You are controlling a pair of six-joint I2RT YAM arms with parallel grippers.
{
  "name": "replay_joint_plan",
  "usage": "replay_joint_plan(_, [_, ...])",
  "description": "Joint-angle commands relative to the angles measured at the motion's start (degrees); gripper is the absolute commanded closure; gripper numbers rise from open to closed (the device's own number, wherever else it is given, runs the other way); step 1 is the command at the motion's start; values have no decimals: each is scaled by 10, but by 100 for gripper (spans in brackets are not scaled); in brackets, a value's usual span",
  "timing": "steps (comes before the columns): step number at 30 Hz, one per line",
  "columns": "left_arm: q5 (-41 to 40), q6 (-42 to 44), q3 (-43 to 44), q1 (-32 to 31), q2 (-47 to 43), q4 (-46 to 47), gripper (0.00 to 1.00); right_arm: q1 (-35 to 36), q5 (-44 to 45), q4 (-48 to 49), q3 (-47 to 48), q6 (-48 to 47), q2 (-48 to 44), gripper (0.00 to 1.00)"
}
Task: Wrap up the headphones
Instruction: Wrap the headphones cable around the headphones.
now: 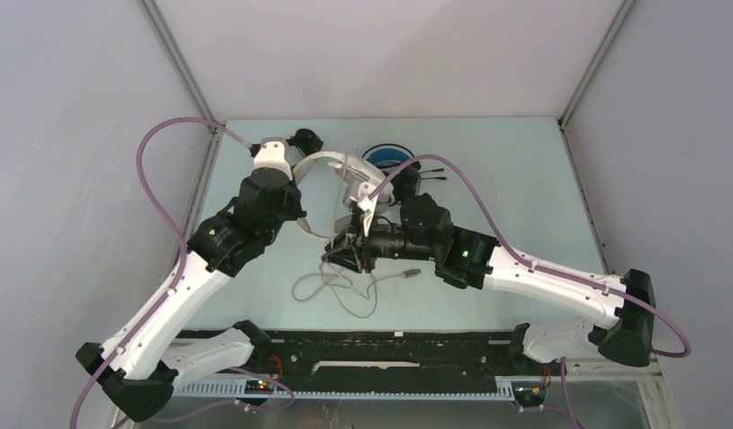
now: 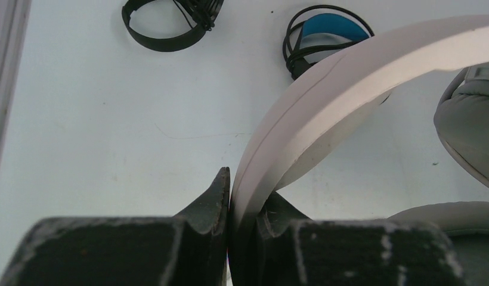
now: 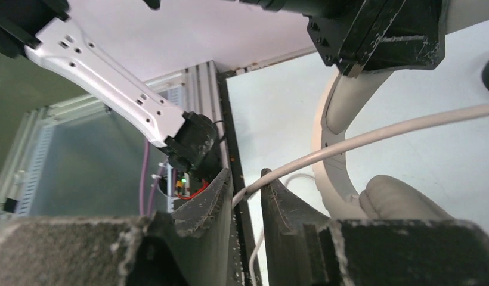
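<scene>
Pale table [image 1: 524, 223]; white headset [image 2: 325, 95] shows no legible branding.

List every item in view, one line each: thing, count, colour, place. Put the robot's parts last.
white headphones: one, white with grey ear pads, mid-table, headband clamped in the left gripper.
white cable: one, white, running from the right gripper's fingers, the rest loose on the table near centre.
black headphones: one, all black, far left of the table.
blue-banded headphones: one, black with blue band, far centre of the table.
table: one, pale grey-green.
left gripper: one, black, shut on the headband.
right gripper: one, black, part open around the cable.
</scene>
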Motion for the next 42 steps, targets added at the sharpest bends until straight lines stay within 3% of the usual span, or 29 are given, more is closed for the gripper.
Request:
replay_joint_plan(1, [30, -84, 46, 16, -19, 72, 100, 29, 99, -15, 29, -75, -11, 73])
replay_joint_plan(8, [53, -109, 48, 31, -34, 80, 100, 51, 164, 16, -36, -89, -36, 72])
replay_joint_plan(28, [85, -115, 105, 47, -19, 85, 100, 58, 182, 58, -180, -20, -69, 68])
replay_joint_plan(30, [88, -117, 107, 48, -18, 83, 100, 58, 197, 76, -193, -15, -71, 75])
replay_joint_plan(33, [88, -115, 114, 54, -20, 78, 100, 53, 280, 88, -220, -2, -82, 98])
replay_joint_plan(42, [156, -134, 115, 188, -52, 90, 100, -80, 376, -30, -311, 210, -160, 100])
